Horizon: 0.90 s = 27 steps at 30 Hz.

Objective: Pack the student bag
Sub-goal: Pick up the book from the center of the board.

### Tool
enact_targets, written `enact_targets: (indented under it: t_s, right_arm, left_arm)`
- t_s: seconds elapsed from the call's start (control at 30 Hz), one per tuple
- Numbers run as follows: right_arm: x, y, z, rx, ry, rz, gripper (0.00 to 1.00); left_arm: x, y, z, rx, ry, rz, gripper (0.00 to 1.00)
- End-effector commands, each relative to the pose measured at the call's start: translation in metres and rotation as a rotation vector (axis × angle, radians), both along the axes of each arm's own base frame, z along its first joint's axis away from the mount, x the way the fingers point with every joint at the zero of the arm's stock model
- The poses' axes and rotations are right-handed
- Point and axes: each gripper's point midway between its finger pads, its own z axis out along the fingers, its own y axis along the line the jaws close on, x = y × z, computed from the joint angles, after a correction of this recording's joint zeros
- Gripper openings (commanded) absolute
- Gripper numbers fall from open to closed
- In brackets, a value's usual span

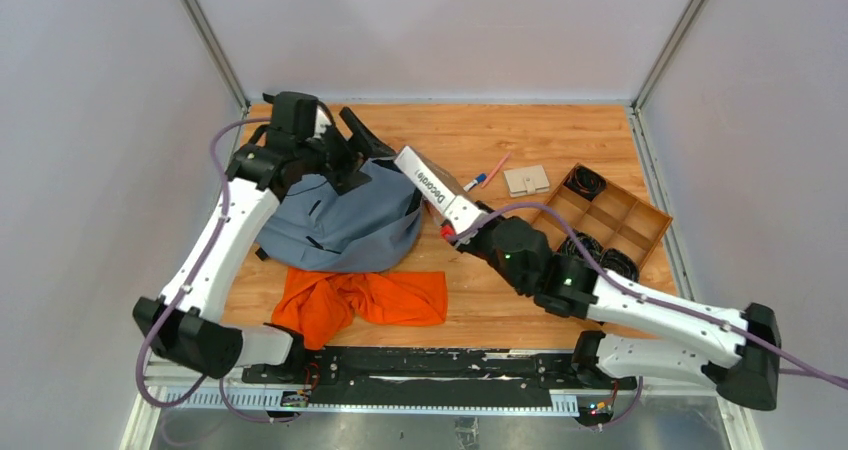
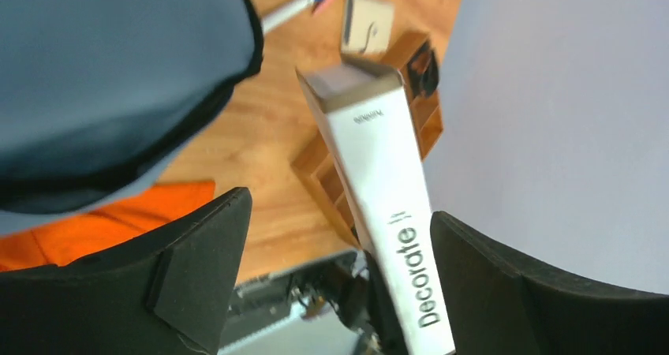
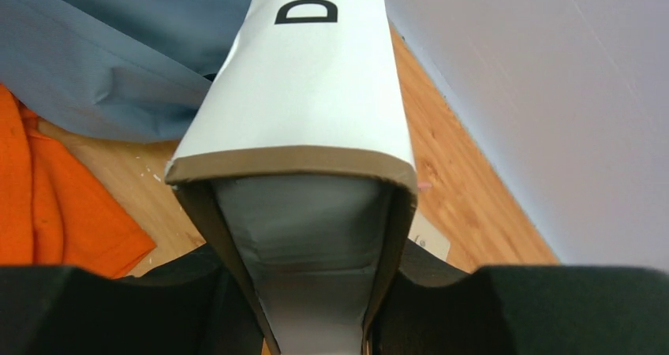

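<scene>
The grey-blue student bag lies at the left of the table, and it fills the upper left of the left wrist view. My left gripper is open and empty at the bag's far top edge; its black fingers stand wide apart. My right gripper is shut on one end of a long white box printed "Decorate". The box is held above the table, slanting towards the bag's right edge. The box also shows in the left wrist view and the right wrist view.
An orange cloth lies in front of the bag. A pen and a small beige card lie at the back middle. A wooden divided tray with black cable coils stands at the right.
</scene>
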Motion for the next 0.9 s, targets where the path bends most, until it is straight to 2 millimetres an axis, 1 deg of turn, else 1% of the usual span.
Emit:
enact_targets:
  t_s: [0.0,0.03,0.07,0.1,0.17,0.2,0.27,0.37,0.47,0.53,0.57,0.6,0.67,0.73,0.83,0.87]
  right_arm:
    - [-0.019,-0.032,0.020,0.109,0.149,-0.006,0.22]
    - [-0.024,-0.037,0.025,0.127,0.172,0.005,0.22]
    - [-0.029,-0.040,0.029,0.143,0.202,0.028,0.22]
    - [-0.036,-0.042,0.032,0.153,0.235,0.062,0.22]
    - [-0.050,-0.046,0.036,0.169,0.303,0.138,0.20]
    - [-0.055,-0.047,0.040,0.185,0.331,0.160,0.16]
    - [-0.067,-0.046,0.050,0.221,0.399,0.225,0.11]
    - [-0.086,-0.038,0.063,0.242,0.504,0.352,0.12]
    - [-0.110,-0.020,0.066,0.227,0.609,0.526,0.13]
    - [-0.119,-0.009,0.062,0.217,0.675,0.607,0.12]
    - [-0.122,-0.005,0.061,0.214,0.704,0.637,0.11]
    - [-0.123,0.000,0.058,0.211,0.731,0.658,0.11]
    - [-0.126,0.008,0.056,0.207,0.783,0.700,0.09]
    - [-0.124,0.016,0.052,0.200,0.832,0.726,0.09]
    - [-0.123,0.024,0.051,0.195,0.863,0.765,0.09]
    - [-0.122,0.025,0.049,0.192,0.870,0.773,0.06]
  left_arm:
    - [0.007,0.020,0.059,0.054,-0.416,-0.077,0.85]
    - [0.002,0.013,0.077,0.070,-0.580,-0.200,0.83]
    - [-0.008,0.008,0.091,0.087,-0.712,-0.311,0.84]
    - [-0.017,0.007,0.098,0.106,-0.792,-0.369,0.85]
    - [-0.035,0.007,0.112,0.145,-0.938,-0.456,0.96]
    - [-0.046,0.006,0.118,0.157,-1.004,-0.521,0.98]
    - [-0.071,0.001,0.124,0.156,-1.090,-0.659,0.99]
    - [-0.113,-0.005,0.131,0.138,-1.188,-0.840,0.98]
    - [-0.145,-0.008,0.133,0.187,-1.287,-0.957,1.00]
    - [-0.159,-0.010,0.127,0.181,-1.292,-1.019,1.00]
    - [-0.162,-0.012,0.121,0.181,-1.274,-1.043,1.00]
    - [-0.161,-0.014,0.115,0.188,-1.253,-1.056,1.00]
    - [-0.153,-0.016,0.100,0.234,-1.182,-1.062,1.00]
    - [-0.146,-0.015,0.084,0.294,-1.105,-1.082,1.00]
    - [-0.148,-0.026,0.063,0.295,-1.039,-1.150,1.00]
    - [-0.152,-0.029,0.058,0.271,-1.019,-1.176,1.00]
